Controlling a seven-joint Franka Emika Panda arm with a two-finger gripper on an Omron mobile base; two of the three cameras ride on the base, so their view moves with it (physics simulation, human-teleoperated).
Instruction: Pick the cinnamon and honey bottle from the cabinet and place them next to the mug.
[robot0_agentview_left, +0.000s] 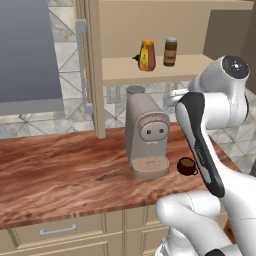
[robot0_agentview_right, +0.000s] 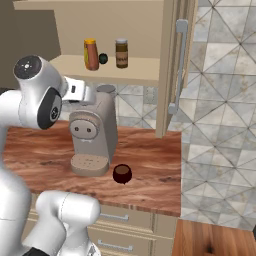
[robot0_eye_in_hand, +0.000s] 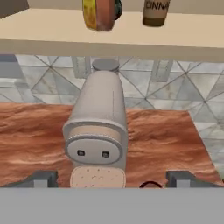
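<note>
On the cabinet's shelf board (robot0_agentview_left: 190, 65) the orange-yellow honey bottle (robot0_agentview_left: 146, 55) stands left of the dark-brown cinnamon jar (robot0_agentview_left: 170, 51). Both also show in the right base view, honey bottle (robot0_agentview_right: 90, 54) and cinnamon (robot0_agentview_right: 121, 53), and at the top edge of the hand view, honey bottle (robot0_eye_in_hand: 101, 14) and cinnamon (robot0_eye_in_hand: 155, 12). The dark-brown mug (robot0_agentview_left: 186, 166) sits on the counter right of the coffee machine (robot0_agentview_left: 146, 135). My gripper (robot0_eye_in_hand: 113, 179) hangs open and empty in front of the machine, below shelf height and well short of the bottles.
A small black rounded object (robot0_agentview_right: 103, 58) lies right beside the honey bottle. The open cabinet door with its metal handle (robot0_agentview_right: 179, 65) stands to the right. The wooden counter (robot0_agentview_left: 60, 170) runs left of the machine, with drawers (robot0_agentview_left: 57, 231) below.
</note>
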